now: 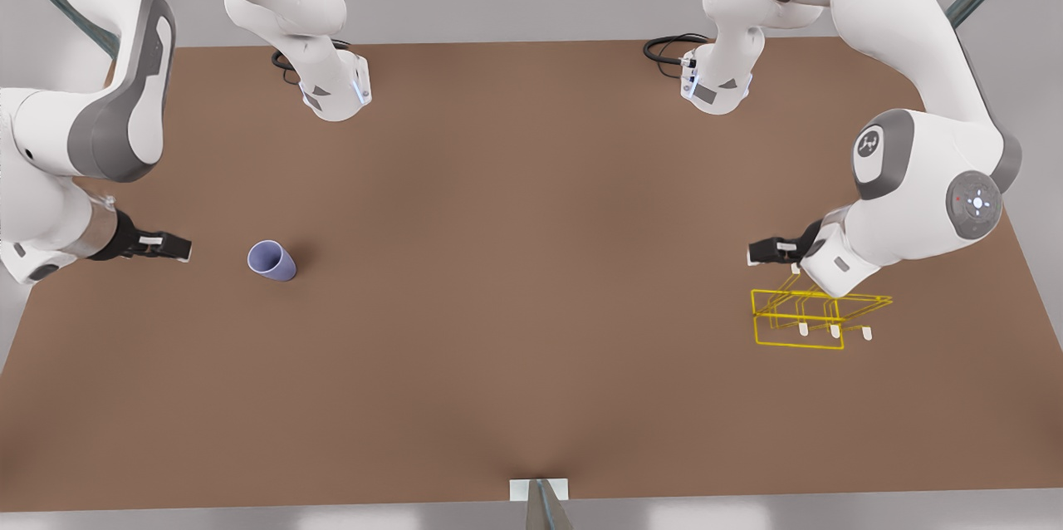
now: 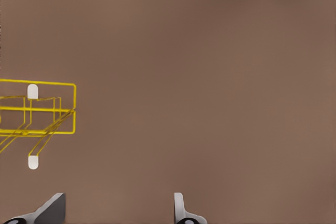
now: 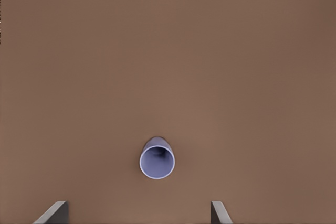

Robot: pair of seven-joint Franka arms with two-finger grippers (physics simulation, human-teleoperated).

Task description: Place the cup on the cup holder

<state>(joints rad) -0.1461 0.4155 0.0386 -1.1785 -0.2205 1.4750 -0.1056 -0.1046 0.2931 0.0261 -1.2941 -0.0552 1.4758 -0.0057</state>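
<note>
Both claws gape wide and empty: right gripper [image 1: 184, 248] at the cup's [image 1: 271, 260] 9 o'clock, left gripper [image 1: 751, 252] near the cup holder's [image 1: 797, 322] 11 o'clock.

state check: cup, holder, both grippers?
cup: upright on the table, rim up, untouched
holder: standing on the table, prongs bare
right gripper: open, beside the cup, apart from it
left gripper: open, by the holder, holding nothing
</note>
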